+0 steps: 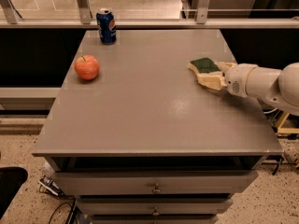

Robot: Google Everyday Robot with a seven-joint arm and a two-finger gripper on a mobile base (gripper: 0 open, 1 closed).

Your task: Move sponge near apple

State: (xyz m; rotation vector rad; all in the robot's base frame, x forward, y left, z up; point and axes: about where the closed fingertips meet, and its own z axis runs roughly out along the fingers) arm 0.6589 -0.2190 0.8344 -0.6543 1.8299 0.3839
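Note:
The sponge (202,64), dark green on top with pale yellow foam below, lies on the grey table (149,120) near its right edge. My gripper (211,72) reaches in from the right on a white arm. Its pale fingers (209,81) sit against the front and back sides of the sponge, closed on it, and the sponge rests on the table. The red-orange apple (87,67) stands at the left side of the table, far from the sponge.
A blue Pepsi can (106,26) stands at the table's far left corner, behind the apple. A metal railing (149,21) runs along the far edge. Drawers (154,185) are below the table's front edge.

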